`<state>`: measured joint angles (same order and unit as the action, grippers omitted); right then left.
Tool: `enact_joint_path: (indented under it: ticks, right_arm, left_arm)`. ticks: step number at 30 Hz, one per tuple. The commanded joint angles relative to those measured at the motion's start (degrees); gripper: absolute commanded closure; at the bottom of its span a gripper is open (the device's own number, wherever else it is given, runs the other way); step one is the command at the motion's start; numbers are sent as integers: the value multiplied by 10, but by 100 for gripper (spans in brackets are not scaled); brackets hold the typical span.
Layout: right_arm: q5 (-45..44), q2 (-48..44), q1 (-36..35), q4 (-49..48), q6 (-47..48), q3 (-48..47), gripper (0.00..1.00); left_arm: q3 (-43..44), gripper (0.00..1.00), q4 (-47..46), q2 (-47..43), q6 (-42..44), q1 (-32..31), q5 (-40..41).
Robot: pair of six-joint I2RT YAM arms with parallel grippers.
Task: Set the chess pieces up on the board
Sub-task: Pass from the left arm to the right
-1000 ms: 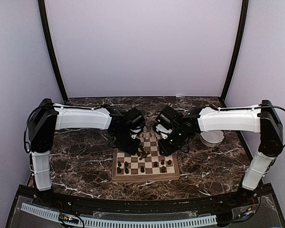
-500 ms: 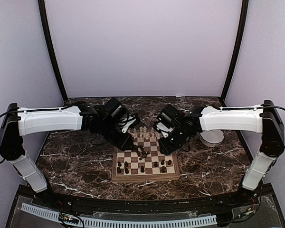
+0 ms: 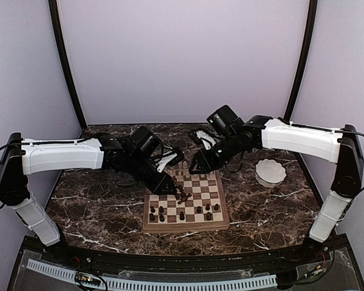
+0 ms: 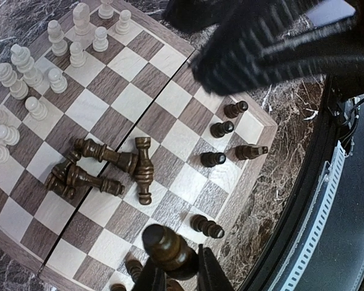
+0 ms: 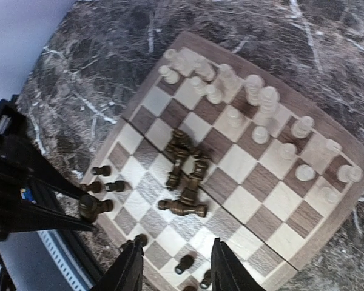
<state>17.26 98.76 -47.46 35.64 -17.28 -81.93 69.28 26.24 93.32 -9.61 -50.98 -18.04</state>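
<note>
Our left gripper (image 4: 181, 276) is clamped on a dark brown piece (image 4: 168, 250), which hangs over the left side of the board (image 3: 185, 228), close to the standing dark pieces (image 3: 182, 215). Its long axis tilts, head towards the wrist camera. At mid-board a heap of fallen dark pieces (image 5: 185, 173) lies flat, their long axes crossing. The cream pieces (image 4: 42, 66) stand on the far rows. Our right gripper (image 5: 177, 270), fingers apart and empty, hovers above the board's far edge with the heap below and ahead of it. We judge it the freer arm for that heap. We read no brand or writing anywhere.
</note>
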Motion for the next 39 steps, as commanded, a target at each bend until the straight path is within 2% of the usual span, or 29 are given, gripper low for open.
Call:
enact_joint_path:
  ticks: [1,6,9,27,32,39]
  right_arm:
    - [150,23,5,-43,-10,-7,58]
    - [243,25,28,-107,-57,35,56]
    - [267,27,34,-129,-72,49,55]
    - [308,69,38,-207,-137,55,60]
    - [311,69,36,-211,-141,60,68]
    - [328,62,34,-235,-150,75,88]
  left_arm:
    - [14,84,-20,4,14,0,-28]
    - [18,84,-25,5,12,-1,-35]
    - [18,84,-29,4,8,-1,-38]
    - [8,84,-51,-18,-3,-7,-34]
    - [-1,84,-61,-24,-6,-9,-34]
    - [-4,83,-62,-29,2,-15,-12]
